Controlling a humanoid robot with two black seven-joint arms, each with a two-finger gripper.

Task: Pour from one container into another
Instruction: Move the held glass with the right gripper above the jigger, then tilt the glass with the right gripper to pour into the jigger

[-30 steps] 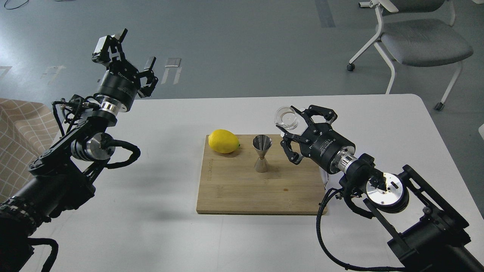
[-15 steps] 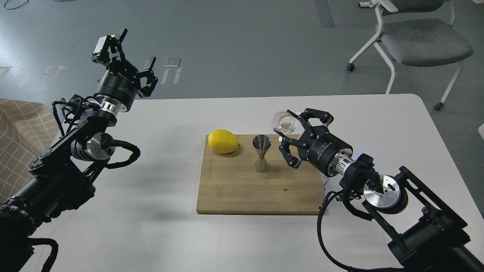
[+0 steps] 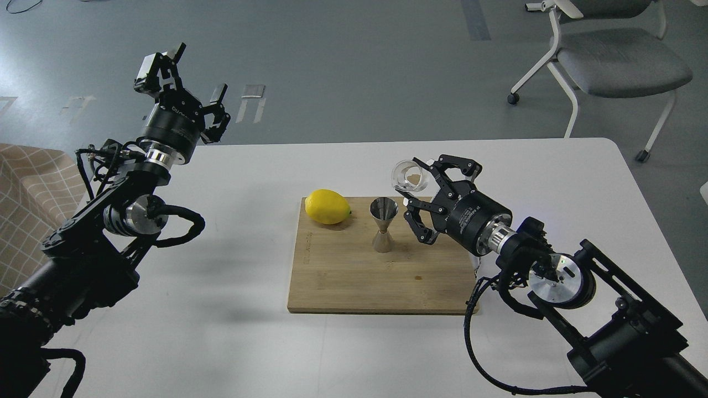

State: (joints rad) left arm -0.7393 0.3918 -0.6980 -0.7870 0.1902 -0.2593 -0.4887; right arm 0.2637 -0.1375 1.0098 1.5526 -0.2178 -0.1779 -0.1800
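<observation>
Head view: sitting on a white tabletop point(image 3: 232, 342), a wooden cutting board point(image 3: 359, 282). Standing upright near the middle of the board, the steel jigger point(image 3: 383, 224), two cones joined at a narrow waist, open mouth facing up. Lying just left of it on the board's far left corner, apart from it, a yellow lemon point(image 3: 327, 207).

Reaching in from the lower right, the right gripper point(image 3: 416, 202), jaws closed around the clear glass cup point(image 3: 410, 176), pinching it near the upper finger. Hanging in the air above the board, the cup, tipped on its side with its mouth turned left toward the jigger, just up and to the right of the jigger's rim, not touching it. Showing inside the glass, a small brownish patch; not possible to tell what it is.

Rising at the far left edge of the tabletop, the left gripper point(image 3: 185, 74), well apart from the board, jaws spread wide and holding nothing.

Standing on the grey floor beyond the tabletop at upper right, a grey chair point(image 3: 614, 55).
</observation>
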